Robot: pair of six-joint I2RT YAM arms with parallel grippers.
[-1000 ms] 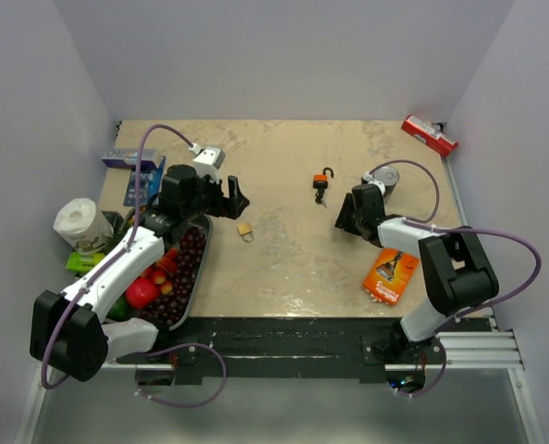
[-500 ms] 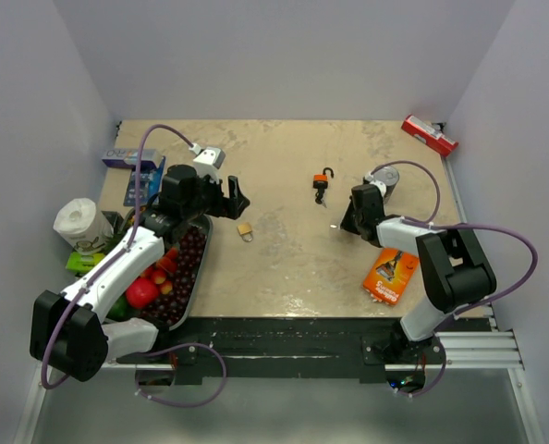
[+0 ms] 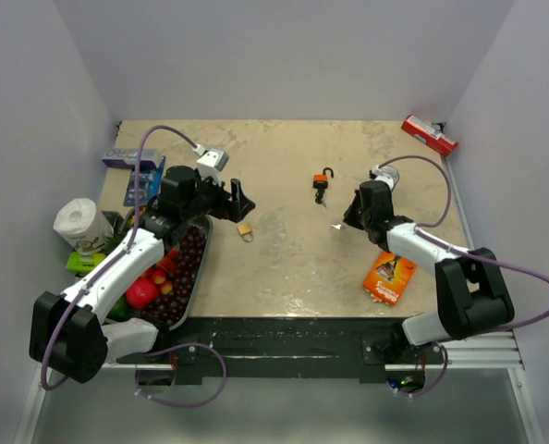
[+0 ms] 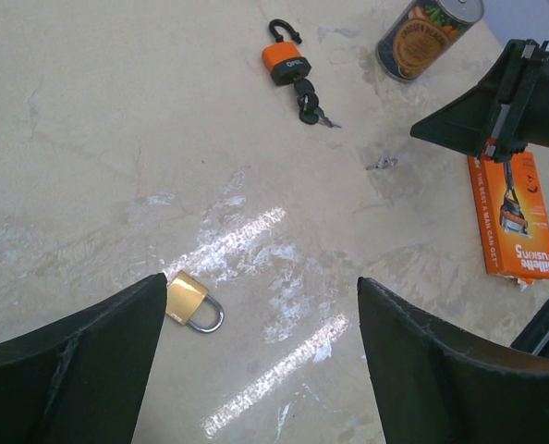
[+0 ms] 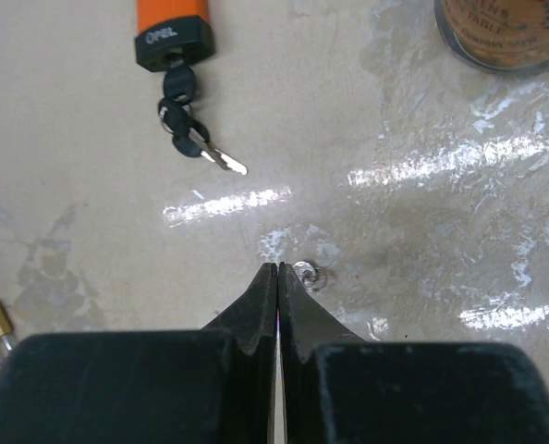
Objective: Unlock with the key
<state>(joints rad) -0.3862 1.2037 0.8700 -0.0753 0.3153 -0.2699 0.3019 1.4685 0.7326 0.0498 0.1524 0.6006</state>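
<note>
Black fingers of the left gripper (image 3: 240, 201) stand wide apart above the table (image 4: 90, 139) and hold nothing; a small brass padlock (image 4: 189, 301) lies just beside its left finger. Further right lies the orange padlock (image 4: 286, 63), its black shackle swung out like a hook. A key (image 5: 201, 148), with black head and thin metal blade, lies on the table at the base of this padlock, apparently in one bunch with a second black-headed key that sits in the lock. It is well apart from both grippers. The key for the task, tiny and silvery, lies just beside the tips of the right gripper (image 5: 277, 270). Its jaws are pressed fully together, and I see nothing caught between them. Behind it stands a tin can (image 5: 506, 32). I judge that the task is at its first step, the taking of the key, and that this is not yet done. The next move calls for the right jaws to part, to go down to the silvery key, and to pinch it flat and exactly, because so small a thing slips away easily.
</note>
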